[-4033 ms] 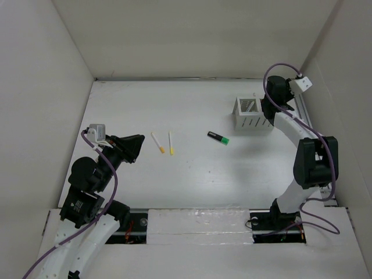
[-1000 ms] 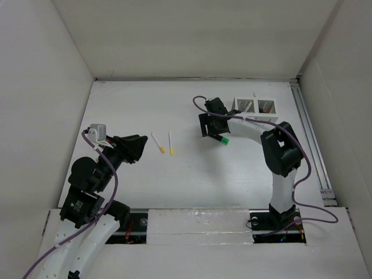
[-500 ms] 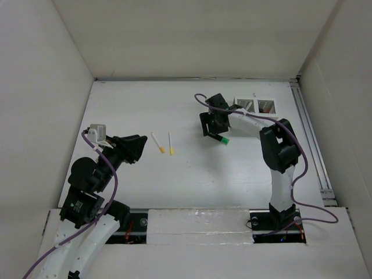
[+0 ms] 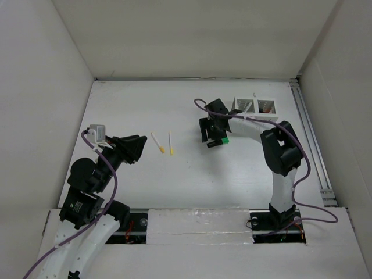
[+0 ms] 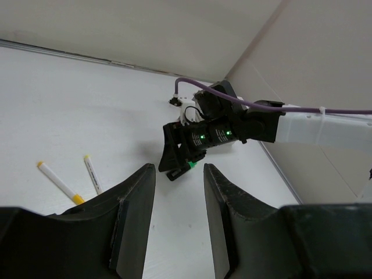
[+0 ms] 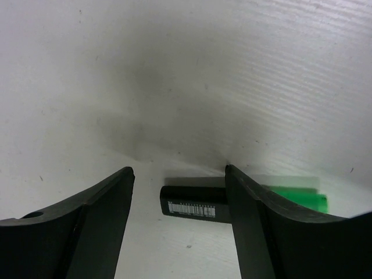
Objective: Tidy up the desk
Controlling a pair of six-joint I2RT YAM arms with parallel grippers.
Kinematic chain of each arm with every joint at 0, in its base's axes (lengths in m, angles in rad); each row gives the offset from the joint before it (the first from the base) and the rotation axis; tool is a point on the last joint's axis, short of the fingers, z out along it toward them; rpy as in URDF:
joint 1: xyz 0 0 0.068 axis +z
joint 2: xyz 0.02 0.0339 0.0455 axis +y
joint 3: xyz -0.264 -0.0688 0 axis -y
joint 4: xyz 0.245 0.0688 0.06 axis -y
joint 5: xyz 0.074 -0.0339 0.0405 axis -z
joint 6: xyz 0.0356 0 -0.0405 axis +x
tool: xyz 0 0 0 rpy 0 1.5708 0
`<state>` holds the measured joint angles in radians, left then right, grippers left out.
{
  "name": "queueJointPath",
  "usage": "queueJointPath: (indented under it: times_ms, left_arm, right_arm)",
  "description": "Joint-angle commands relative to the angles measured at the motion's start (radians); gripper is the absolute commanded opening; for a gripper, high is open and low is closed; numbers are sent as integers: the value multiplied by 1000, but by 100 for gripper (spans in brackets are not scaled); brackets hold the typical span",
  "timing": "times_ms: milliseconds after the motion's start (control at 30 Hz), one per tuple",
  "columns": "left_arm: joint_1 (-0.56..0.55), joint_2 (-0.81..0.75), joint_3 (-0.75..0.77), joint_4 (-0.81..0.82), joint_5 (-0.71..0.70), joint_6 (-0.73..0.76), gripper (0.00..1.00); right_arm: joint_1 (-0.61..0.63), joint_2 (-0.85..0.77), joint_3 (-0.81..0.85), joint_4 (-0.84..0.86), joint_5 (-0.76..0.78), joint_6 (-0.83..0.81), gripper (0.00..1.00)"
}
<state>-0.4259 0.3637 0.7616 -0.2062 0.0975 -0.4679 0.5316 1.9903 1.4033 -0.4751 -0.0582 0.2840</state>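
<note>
Right fingers (image 6: 99,226) — spread, empty — hang over the marker (image 6: 192,203) on the bench (image 4: 145,104), its length running finger to finger; left fingers (image 5: 131,215), spread too, sit well away.

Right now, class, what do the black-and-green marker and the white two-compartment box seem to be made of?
The marker: probably plastic, with a smooth black barrel of slight sheen, a printed label and a bright green cap. The box: thin, straight matte white walls, perhaps painted metal or rigid plastic; it is too small here to settle.
</note>
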Motion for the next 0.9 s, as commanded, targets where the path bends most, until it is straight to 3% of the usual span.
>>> queueJointPath:
  times_ms: [0,200,467,600,867]
  left_arm:
    - [-5,-8,12,50,11,14,35]
    - [-5,-8,12,51,13,12,35]
    - [-5,-8,12,53,18,12,35]
    - [-5,-5,11,56,21,11,35]
    - [-5,-3,12,57,18,12,35]
  right_arm:
    - [28,-34,-39,9,40,30,70]
    - [38,-103,-115,90,136,113,70]
    - [-33,-376,-309,251,253,323,76]
    - [-79,-331,-336,233,311,359,79]
    - [-79,-154,-161,116,362,376,75]
